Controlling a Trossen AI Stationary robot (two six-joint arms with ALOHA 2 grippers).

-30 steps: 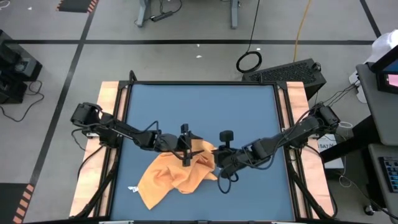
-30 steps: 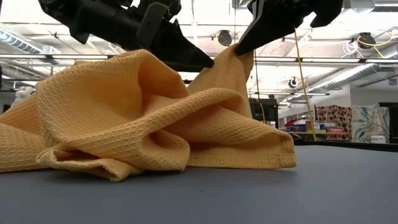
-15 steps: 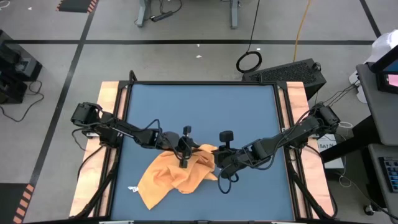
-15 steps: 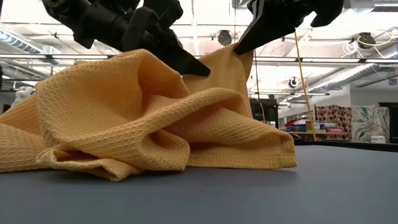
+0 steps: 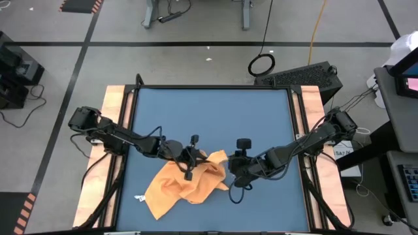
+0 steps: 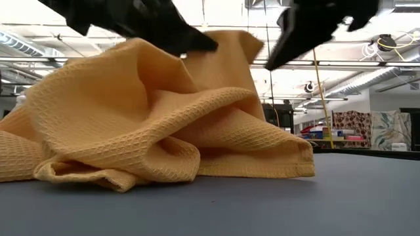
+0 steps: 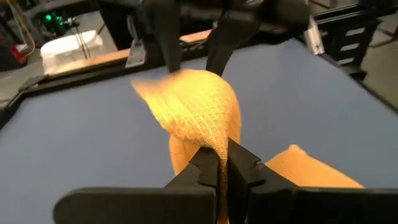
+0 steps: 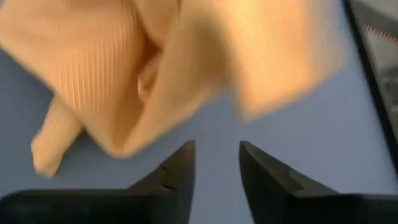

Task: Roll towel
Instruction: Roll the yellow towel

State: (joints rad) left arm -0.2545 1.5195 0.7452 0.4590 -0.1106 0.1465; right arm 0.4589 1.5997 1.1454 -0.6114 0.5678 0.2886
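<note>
- Midway across the blue table (image 5: 209, 111), the towel (image 5: 183, 186) lies crumpled in a heap toward the near edge, slightly left of centre, its small white tag (image 5: 139, 198) trailing off the near-left side.
- Left gripper (image 5: 188, 171) sits over the far part of the heap; its wrist view shows the fingers (image 7: 208, 168) pressed together on a raised fold of the towel.
- Right gripper (image 5: 230, 175) hangs just beside the towel's right edge; its wrist view shows the fingers (image 8: 177, 171) spread with bare table between them, holding nothing.
- Seen level from the table top, the cloth rises to a peak under the left gripper and slumps in thick folds to the table.
- Key relation: the towel lies to the left of the right gripper, and its bulk runs from the far-right corner, near both grippers, down to the near-left.
- Judged from this, the left arm alone has the cloth, so flattening it for a roll would likely need the right gripper to take hold of the edge close beside it.
</note>
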